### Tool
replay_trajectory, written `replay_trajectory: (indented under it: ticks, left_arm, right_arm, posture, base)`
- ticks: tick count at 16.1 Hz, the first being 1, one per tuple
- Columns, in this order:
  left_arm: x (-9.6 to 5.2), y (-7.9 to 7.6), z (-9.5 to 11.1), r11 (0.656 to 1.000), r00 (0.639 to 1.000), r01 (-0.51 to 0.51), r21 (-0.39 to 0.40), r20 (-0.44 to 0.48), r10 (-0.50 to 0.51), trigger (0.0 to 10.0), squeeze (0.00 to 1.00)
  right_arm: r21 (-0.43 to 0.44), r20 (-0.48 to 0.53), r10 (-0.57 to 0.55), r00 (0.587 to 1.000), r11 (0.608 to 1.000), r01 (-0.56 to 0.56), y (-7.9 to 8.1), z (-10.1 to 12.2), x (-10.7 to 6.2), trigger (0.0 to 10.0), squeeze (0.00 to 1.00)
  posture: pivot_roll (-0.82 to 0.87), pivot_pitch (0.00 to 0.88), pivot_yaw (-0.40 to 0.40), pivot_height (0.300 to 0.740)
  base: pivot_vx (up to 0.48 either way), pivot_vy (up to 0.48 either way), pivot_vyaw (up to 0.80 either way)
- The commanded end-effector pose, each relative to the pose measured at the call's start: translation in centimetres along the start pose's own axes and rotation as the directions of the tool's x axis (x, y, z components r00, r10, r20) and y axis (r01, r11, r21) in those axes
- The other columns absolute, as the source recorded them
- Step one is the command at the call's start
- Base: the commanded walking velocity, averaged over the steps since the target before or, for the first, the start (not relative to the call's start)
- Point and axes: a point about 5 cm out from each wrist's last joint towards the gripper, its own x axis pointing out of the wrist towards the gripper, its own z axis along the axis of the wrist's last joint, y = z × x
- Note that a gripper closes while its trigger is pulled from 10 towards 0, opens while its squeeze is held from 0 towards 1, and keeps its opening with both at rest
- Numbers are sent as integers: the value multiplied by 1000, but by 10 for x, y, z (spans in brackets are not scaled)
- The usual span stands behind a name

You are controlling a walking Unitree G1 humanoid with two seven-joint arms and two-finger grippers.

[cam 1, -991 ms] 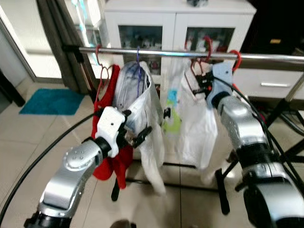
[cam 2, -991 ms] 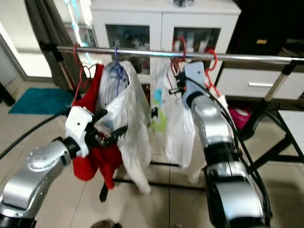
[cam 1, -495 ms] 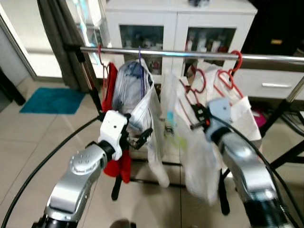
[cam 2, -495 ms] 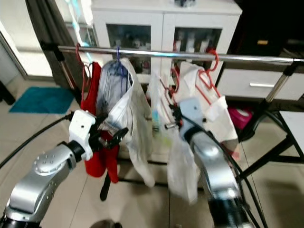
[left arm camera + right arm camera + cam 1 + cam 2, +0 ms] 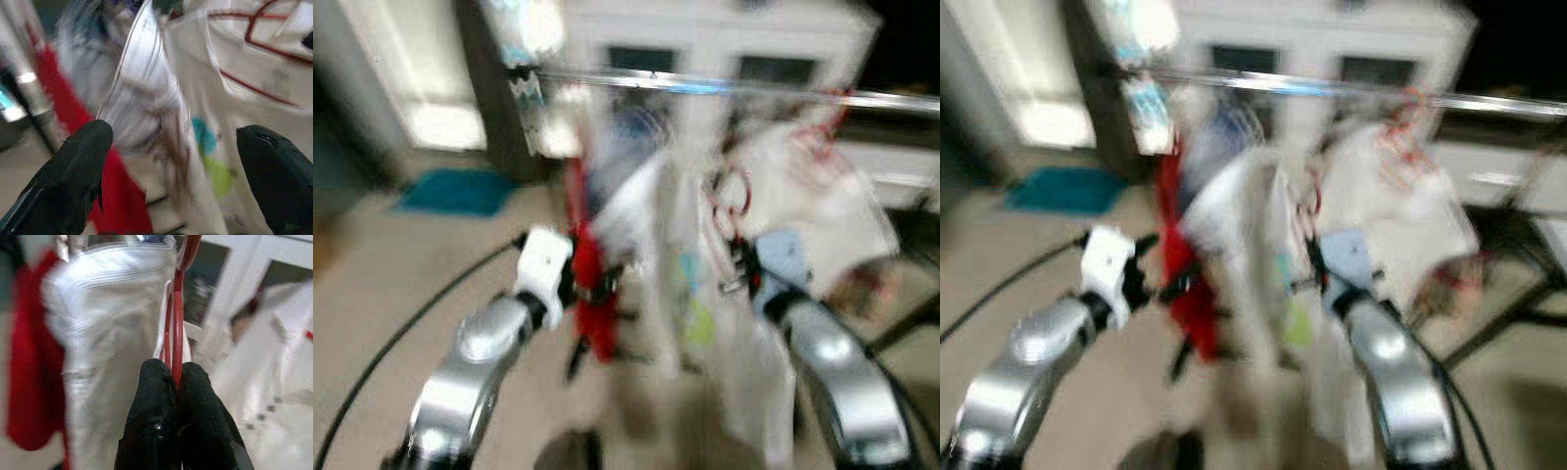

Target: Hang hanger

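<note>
A white cabinet (image 5: 724,39) stands behind the clothes rail (image 5: 734,88), and the head views, sharp half a second ago, are now smeared, so the camera is swinging. The right gripper (image 5: 177,382) is clamped on the red hanger (image 5: 178,308), which has come off the rail with its white garment (image 5: 744,382) and sits below it. The left gripper (image 5: 171,161) hovers with fingers spread before a red garment (image 5: 587,284). The hanger must be hung again.

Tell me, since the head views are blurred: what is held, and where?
The right gripper pinches a red hanger by its wire; the left gripper holds nothing.
</note>
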Motion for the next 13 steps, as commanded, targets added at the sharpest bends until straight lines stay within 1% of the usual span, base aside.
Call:
replay_trajectory:
  ticks: [1, 4, 6, 7, 8, 9, 10, 11, 12, 13]
  left_arm:
    - [4, 0, 7, 1000, 1000, 7, 28, 19, -7, 10000, 0]
    - [5, 4, 8, 999, 1000, 0, 32, 25, -1, 10000, 0]
    - [6, 2, 6, 999, 1000, 7, 38, 21, -8, 10000, 0]
    - [10, -3, 8, 999, 999, 32, 39, 17, -33, 10000, 0]
    - [14, -3, 9, 999, 999, 37, 23, 11, -38, 10000, 0]
    - [21, -4, 12, 998, 998, 54, 22, 24, -55, 10000, 776]
    - [29, -2, 16, 998, 997, 65, 24, 42, -66, 10000, 1000]
    - [37, -1, 21, 997, 996, 63, 41, 57, -66, 10000, 1000]
    - [42, -1, 22, 997, 997, 58, 58, 54, -62, 10000, 1000]
    - [56, 0, 20, 995, 999, 26, 101, 16, -28, 10000, 1000]
  right_arm:
    - [17, 26, -16, 1000, 1000, 16, -2, 6, -3, 0, 0]
    - [29, 4, -24, 1000, 999, 24, -3, 7, -6, 0, 0]
    - [23, 0, -19, 1000, 1000, 19, -4, 6, -7, 0, 0]
    - [42, 21, -13, 1000, 999, 12, -5, 10, -9, 0, 0]
    - [65, 30, -7, 1000, 998, 5, -4, 13, -9, 0, 0]
    - [90, 43, 6, 999, 996, -10, -3, 16, -9, 0, 0]
    - [78, 55, 27, 998, 996, -31, 1, 20, -8, 0, 0]
    - [74, 65, 50, 997, 996, -55, 4, 26, -8, 0, 0]
    - [82, 75, 68, 995, 994, -74, 7, 30, -9, 0, 0]
    - [67, 96, 127, 987, 989, -134, 13, 35, -9, 0, 0]
  posture:
    - [33, 0, 28, 740]
    - [30, 0, 21, 740]
    - [34, 0, 36, 740]
    - [40, 0, 44, 740]
    - [45, 0, 49, 740]
    - [41, 0, 51, 740]
    - [28, 0, 54, 740]
    - [19, 0, 54, 740]
    - [13, 0, 56, 740]
    - [4, 0, 65, 740]
  base:
    - [-274, 0, 0]
    - [-273, 0, 0]
    - [-262, 0, 0]
    - [0, 0, 0]
    - [0, 0, 0]
    - [0, 0, 0]
    - [0, 0, 0]
    - [0, 0, 0]
    - [0, 0, 0]
    - [0, 0, 0]
